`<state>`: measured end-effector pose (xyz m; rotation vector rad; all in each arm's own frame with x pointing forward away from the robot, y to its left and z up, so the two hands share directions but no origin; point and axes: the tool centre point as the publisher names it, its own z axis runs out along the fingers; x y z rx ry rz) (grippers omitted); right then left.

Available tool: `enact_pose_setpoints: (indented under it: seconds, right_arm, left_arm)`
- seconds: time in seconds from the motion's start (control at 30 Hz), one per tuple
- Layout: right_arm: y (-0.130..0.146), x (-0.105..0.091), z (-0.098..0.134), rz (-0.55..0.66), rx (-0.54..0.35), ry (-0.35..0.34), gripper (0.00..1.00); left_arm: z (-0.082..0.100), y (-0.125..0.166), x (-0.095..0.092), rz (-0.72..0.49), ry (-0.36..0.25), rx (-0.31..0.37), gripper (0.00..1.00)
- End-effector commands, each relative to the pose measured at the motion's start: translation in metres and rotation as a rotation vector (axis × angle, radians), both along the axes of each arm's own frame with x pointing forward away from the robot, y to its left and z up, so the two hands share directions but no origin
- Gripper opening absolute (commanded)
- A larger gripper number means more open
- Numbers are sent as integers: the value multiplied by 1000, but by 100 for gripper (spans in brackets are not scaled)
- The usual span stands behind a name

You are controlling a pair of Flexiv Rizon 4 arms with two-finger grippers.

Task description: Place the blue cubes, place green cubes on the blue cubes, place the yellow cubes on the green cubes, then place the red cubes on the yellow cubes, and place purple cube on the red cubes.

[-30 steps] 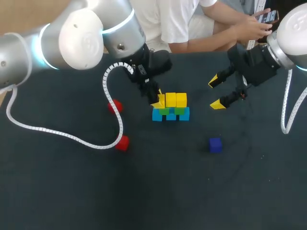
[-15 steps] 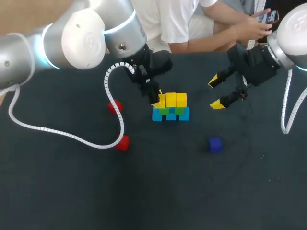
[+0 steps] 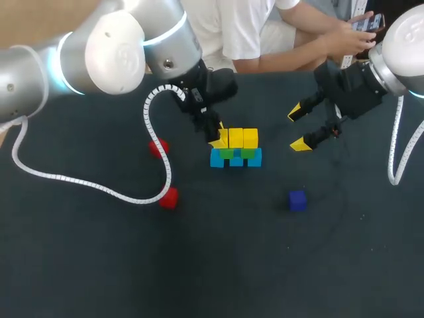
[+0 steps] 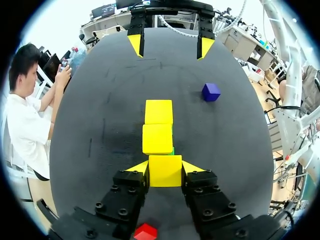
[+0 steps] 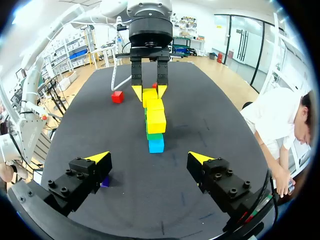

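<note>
A stack stands mid-table: a row of blue cubes (image 3: 236,160), green cubes (image 3: 227,154) on them, and two yellow cubes (image 3: 243,138) on top. My left gripper (image 3: 217,140) is shut on a third yellow cube (image 4: 165,170), at the row's left end, level with and against the other yellow cubes (image 4: 157,138). Two red cubes (image 3: 158,147) (image 3: 169,197) lie to the stack's left. A purple cube (image 3: 297,200) lies to its front right. My right gripper (image 3: 299,129) hangs open and empty right of the stack, facing it (image 5: 149,158).
My left arm's white cable (image 3: 99,189) loops across the table between the two red cubes. A person sits beyond the far edge and is not reaching over the table. The dark table (image 3: 218,265) lies bare toward the front.
My left arm's upper part has shifted very slightly. Both grippers and all cubes keep their places.
</note>
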<state>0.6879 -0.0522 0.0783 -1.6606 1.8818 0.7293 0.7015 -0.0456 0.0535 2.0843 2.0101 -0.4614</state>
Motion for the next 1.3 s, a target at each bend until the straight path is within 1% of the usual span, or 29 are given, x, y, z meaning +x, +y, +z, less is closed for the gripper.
enact_pose_setpoints:
  seconds: [0.03, 0.53, 1.3]
  right_arm:
    - [0, 0, 0, 0, 1, -2, 100]
    - [0, 0, 0, 0, 1, -2, 100]
    - [0, 0, 0, 0, 1, -2, 100]
  left_arm:
    - [0, -2, 5, -7, 8, 3, 0]
    - [0, -3, 4, -7, 11, 7, 0]
    - [-6, -2, 5, 0, 25, 6, 0]
